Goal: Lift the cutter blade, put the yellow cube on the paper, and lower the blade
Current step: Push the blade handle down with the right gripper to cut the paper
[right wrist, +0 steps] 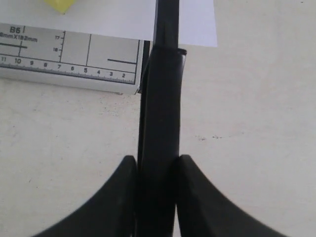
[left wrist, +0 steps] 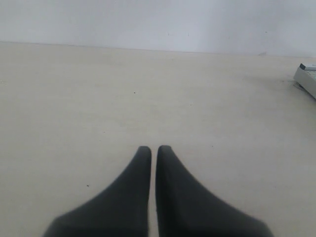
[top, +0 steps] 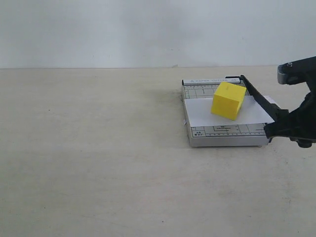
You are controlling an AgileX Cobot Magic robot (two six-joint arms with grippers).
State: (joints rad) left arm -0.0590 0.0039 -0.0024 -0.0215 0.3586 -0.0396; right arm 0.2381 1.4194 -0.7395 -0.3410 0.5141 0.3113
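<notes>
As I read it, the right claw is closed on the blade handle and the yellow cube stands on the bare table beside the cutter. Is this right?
One part is wrong: the yellow cube stands on the paper lying on the cutter, not on the bare table, as the exterior view shows. The right claw is closed on the blade handle.

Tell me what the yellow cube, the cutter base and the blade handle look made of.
The yellow cube: probably foam or painted wood; matte, evenly coloured faces without shine leave it open. The cutter base: likely painted metal or hard plastic; smooth pale grey with printed ruler marks. The blade handle: black plastic or rubber, by its smooth, rounded, dull surface.
</notes>
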